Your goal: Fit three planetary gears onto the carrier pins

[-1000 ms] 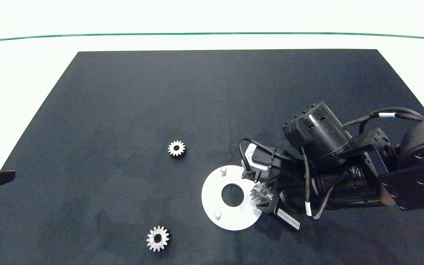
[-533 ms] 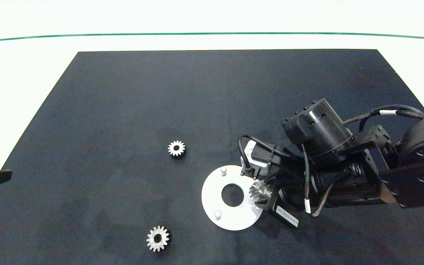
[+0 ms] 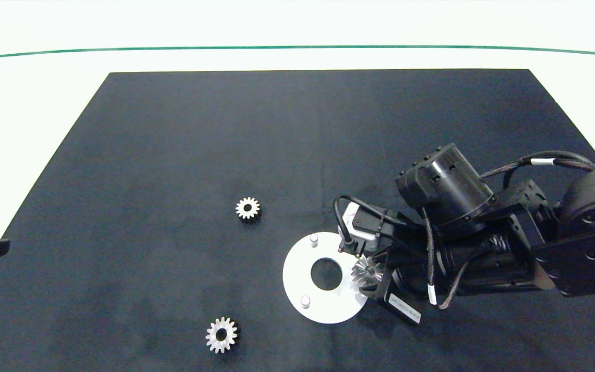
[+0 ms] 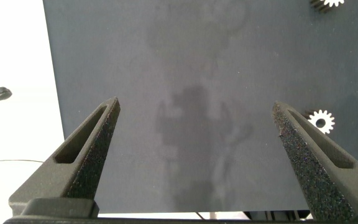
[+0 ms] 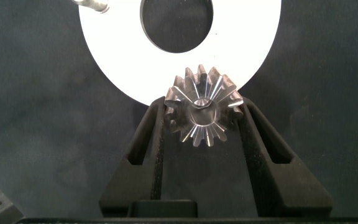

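Silver gear (image 3: 368, 270) lower, right pincer (image 3: 375, 274) clamped

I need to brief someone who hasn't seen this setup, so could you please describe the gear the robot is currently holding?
Start at the black mat and find the white disc near its front. At the disc's right edge, the right gripper is shut on a silver gear. Unlike the two gears lying flat on the mat to the left, it is tilted in the gripper.

Lighting's bright and even from overhead, soft shadows on the black mat (image 3: 277, 144), white table (image 3: 297, 26) nearly blown out, its green line (image 3: 297, 47) bowing near the edges.
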Robot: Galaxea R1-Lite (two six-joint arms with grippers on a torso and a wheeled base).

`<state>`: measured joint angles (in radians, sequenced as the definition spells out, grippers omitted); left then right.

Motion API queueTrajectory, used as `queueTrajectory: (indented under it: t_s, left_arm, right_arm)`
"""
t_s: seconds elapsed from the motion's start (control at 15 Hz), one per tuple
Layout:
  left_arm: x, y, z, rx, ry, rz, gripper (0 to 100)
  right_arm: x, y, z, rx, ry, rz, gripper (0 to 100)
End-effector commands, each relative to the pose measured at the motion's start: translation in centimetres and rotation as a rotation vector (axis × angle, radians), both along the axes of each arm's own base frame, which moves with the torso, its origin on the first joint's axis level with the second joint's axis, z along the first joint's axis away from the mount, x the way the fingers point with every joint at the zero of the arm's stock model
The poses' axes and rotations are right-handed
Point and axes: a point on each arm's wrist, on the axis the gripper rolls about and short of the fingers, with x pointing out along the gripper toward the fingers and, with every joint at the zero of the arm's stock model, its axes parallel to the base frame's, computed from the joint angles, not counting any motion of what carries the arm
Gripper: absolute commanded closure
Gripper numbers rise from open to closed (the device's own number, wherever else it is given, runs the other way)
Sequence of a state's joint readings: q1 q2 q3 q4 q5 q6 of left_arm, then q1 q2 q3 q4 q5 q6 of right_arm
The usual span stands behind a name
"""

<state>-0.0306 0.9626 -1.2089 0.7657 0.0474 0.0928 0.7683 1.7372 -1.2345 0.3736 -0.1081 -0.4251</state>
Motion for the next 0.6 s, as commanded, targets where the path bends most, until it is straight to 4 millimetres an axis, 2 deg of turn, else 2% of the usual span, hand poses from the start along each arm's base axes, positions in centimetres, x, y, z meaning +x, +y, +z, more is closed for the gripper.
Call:
queueTrajectory:
  t_s: [0.07, 0.6]
  left_arm:
    - [0.01, 0.01, -0.26, 0.025, 0.014, -0.013, 0]
    - [0.04, 0.04, -0.19, 0.026, 0.012, -0.009, 0]
  right_arm:
    - [-0.01, -0.13, -0.17, -0.007, 0.004, -0.001, 84]
    - [-0.11, -0.16, -0.43, -0.014, 0.01, 0.002, 84]
